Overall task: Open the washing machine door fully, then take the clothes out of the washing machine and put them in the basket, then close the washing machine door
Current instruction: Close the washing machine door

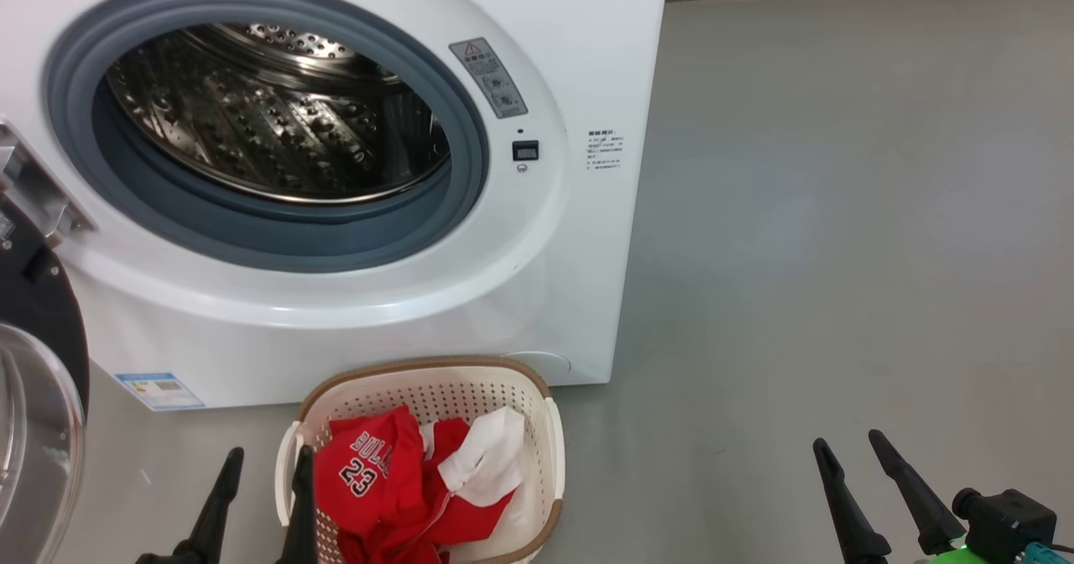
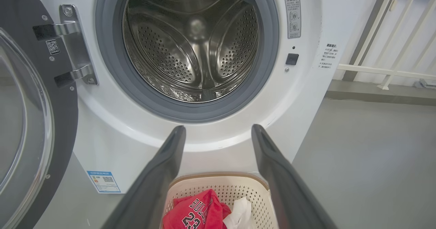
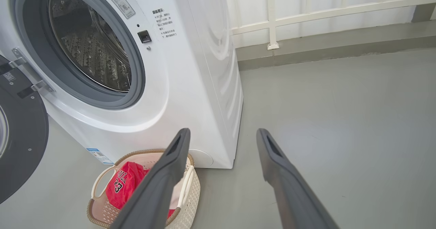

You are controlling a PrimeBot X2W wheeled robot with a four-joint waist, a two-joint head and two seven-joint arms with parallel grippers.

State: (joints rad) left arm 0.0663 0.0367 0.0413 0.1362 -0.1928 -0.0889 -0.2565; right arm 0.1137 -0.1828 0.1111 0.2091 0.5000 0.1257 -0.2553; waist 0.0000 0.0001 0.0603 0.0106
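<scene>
Left tool (image 1: 269,450) and right tool (image 1: 846,438) gape wide, gripping nothing. Red "BULLS 23" jersey (image 1: 369,472) lies in the basket (image 1: 436,378). Behind it stands the washing machine (image 1: 336,337), door (image 1: 42,321) swung open. The left wrist view adds a QR sticker (image 2: 52,46).

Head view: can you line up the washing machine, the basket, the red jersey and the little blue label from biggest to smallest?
1. washing machine, biggest by far.
2. basket.
3. jersey, lying inside the basket.
4. label, smallest.
The basket sits nearer the camera, yet the order stays plain.
</scene>
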